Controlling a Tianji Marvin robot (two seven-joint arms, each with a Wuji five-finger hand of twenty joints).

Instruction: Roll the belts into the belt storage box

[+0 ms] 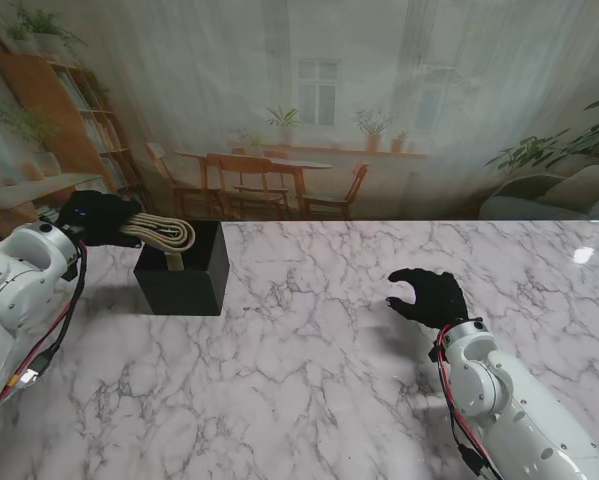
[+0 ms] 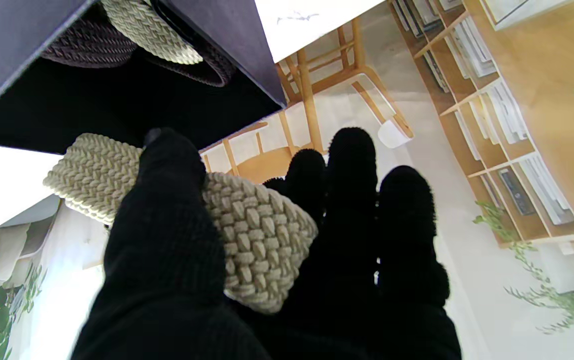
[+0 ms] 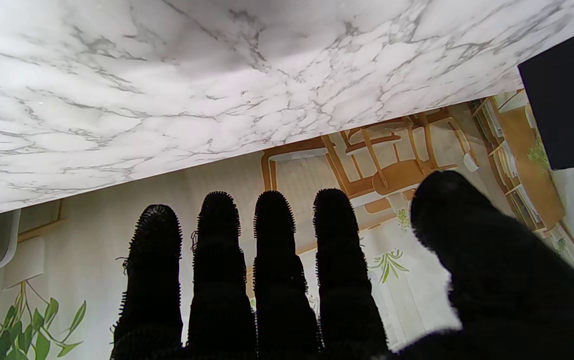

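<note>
A black belt storage box [image 1: 184, 275] stands on the marble table at the far left. My left hand [image 1: 101, 217], in a black glove, is shut on a rolled beige braided belt [image 1: 164, 233] and holds it over the box's open top. In the left wrist view the beige belt [image 2: 246, 225] is pinched between thumb and fingers, and the box [image 2: 11, 55] holds a dark braided belt [image 2: 91, 45] and another beige one [image 2: 154, 32]. My right hand [image 1: 431, 296] hovers open over the table at the right, holding nothing; its fingers [image 3: 271, 260] are spread.
The white marble table [image 1: 319, 370] stretches between the two arms. A printed backdrop of a room with chairs and shelves [image 1: 279, 150] stands behind the table's far edge. The box [image 3: 567, 110] shows in the right wrist view too.
</note>
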